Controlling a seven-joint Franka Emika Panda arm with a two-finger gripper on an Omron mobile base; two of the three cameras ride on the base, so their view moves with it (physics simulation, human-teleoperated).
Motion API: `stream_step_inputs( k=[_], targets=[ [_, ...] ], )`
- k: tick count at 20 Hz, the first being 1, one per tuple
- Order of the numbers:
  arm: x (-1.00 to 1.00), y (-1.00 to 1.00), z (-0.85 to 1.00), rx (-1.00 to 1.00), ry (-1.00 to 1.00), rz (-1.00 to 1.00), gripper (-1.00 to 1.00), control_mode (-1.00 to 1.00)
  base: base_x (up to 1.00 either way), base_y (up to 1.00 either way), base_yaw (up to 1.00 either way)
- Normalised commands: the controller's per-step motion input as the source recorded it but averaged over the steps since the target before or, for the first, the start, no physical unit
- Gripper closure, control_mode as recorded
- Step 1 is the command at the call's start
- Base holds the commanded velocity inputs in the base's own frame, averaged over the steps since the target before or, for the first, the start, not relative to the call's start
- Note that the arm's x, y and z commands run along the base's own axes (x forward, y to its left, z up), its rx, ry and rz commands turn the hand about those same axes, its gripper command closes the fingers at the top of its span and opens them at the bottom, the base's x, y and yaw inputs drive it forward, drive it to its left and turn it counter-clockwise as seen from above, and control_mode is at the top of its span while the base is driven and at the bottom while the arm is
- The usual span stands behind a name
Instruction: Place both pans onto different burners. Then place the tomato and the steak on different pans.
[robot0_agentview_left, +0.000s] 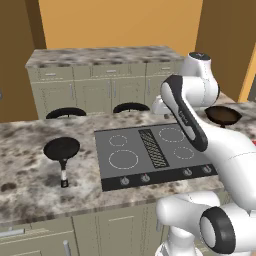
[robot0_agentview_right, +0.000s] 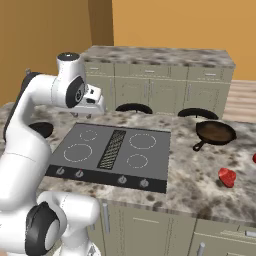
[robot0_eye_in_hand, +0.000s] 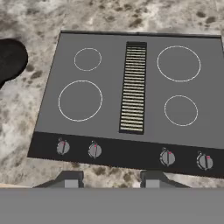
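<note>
The knobs (robot0_eye_in_hand: 94, 150) line the cooktop's near edge, and behind them four burners (robot0_eye_in_hand: 80, 100) sit bare, two on each side of the ribbed grill strip (robot0_eye_in_hand: 133, 86). The hand (robot0_eye_in_hand: 108, 180) hangs above the cooktop (robot0_agentview_left: 150, 170) with its two fingertips set apart, open and holding nothing. On the desk (robot0_agentview_left: 30, 175) left of the cooktop lies the black pan (robot0_agentview_left: 62, 148), handle toward the front. To the right, the steak (robot0_agentview_right: 227, 177) lies near the front of the desk, and farther back sits the brown pan (robot0_agentview_right: 216, 132). A red bit shows at the right edge; I cannot tell if it is the tomato.
</note>
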Motion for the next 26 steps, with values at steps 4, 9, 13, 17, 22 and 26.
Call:
stream_step_inputs(
  k=[4, 9, 13, 17, 22, 26],
  targets=[
    [0.04, -0.3, -0.06, 0.0, -0.02, 0.0, -1.0, -1.0, 0.0, 0.0, 0.0],
    [0.35, -0.72, 0.0, -0.01, -0.03, -0.07, -1.0, -1.0, 0.0, 0.0, 0.0],
    [0.41, -0.86, 0.0, 0.0, 0.0, -0.16, -1.0, -1.0, 0.0, 0.0, 0.0],
    [0.26, -0.88, 0.0, 0.0, 0.0, -0.21, -1.0, -1.0, 0.0, 0.0, 0.0],
    [0.13, -0.82, -0.04, -0.01, 0.03, -0.17, -1.0, -1.0, 0.0, 0.0, 0.0],
    [0.15, -0.87, 0.0, 0.0, 0.09, -0.16, -1.0, -1.0, 0.0, 0.0, 0.0]
  ],
)
